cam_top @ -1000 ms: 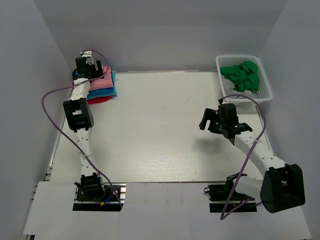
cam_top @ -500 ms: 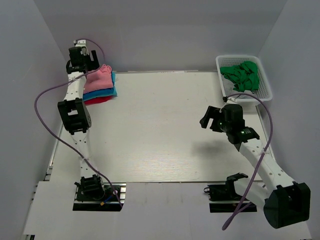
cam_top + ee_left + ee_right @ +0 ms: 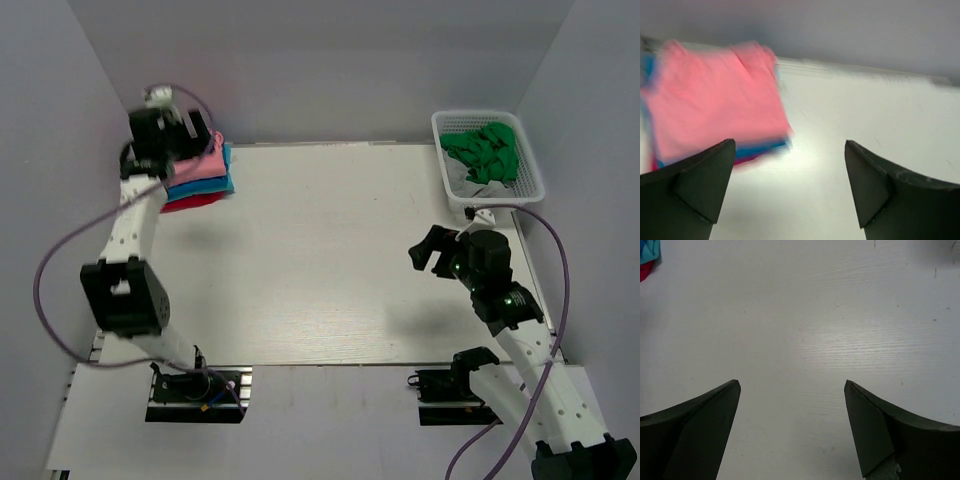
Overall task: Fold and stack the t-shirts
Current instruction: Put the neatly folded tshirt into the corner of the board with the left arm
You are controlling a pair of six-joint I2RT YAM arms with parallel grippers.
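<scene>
The t-shirts lie folded in a stack at the table's far left corner: a salmon-pink one (image 3: 203,166) on top, blue and teal layers (image 3: 218,185) under it, and a red one (image 3: 188,202) at the bottom. In the left wrist view the pink shirt (image 3: 715,110) is blurred, with a blue edge (image 3: 762,149) below it. My left gripper (image 3: 185,135) (image 3: 790,190) hangs open over the stack's left end, holding nothing. Over bare table at the middle right, my right gripper (image 3: 425,252) (image 3: 792,425) also stands open and holds nothing.
A white basket (image 3: 530,160) at the far right corner holds crumpled green cloth (image 3: 485,150). A corner of teal and red cloth (image 3: 647,255) shows at the top left of the right wrist view. Grey walls close in the table on three sides.
The left arm has swung up and back, lifting its open gripper off the stack. The right arm has risen, with its gripper shifted slightly to the right.
</scene>
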